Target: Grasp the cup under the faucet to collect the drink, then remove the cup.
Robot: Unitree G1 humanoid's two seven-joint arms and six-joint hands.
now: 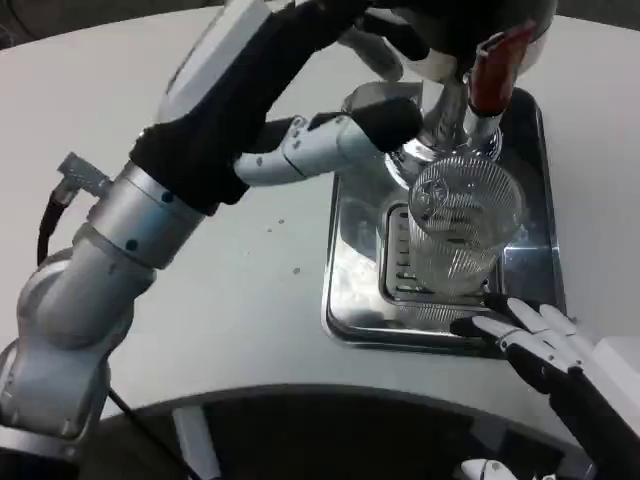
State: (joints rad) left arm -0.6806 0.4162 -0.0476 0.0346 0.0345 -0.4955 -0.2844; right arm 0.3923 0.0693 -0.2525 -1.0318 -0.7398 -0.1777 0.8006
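Note:
A clear ribbed cup (462, 232) stands upright on the grate of a steel drip tray (352, 290), directly below the chrome faucet (450, 125) with its red tap handle (495, 62). My left hand (345, 120) reaches over to the faucet. One finger is held in the air left of the chrome body and the other fingers curl near the dispenser's top, where their hold is hidden. My right hand (545, 345) hovers at the tray's front right edge, fingers spread and pointing toward the cup, higher than its base. I cannot tell whether there is liquid in the cup.
My left forearm (150, 220) crosses the white table (230, 300) diagonally from the lower left. The dark dispenser body (470, 20) stands at the top on the back of the tray. The table's curved front edge runs along the bottom.

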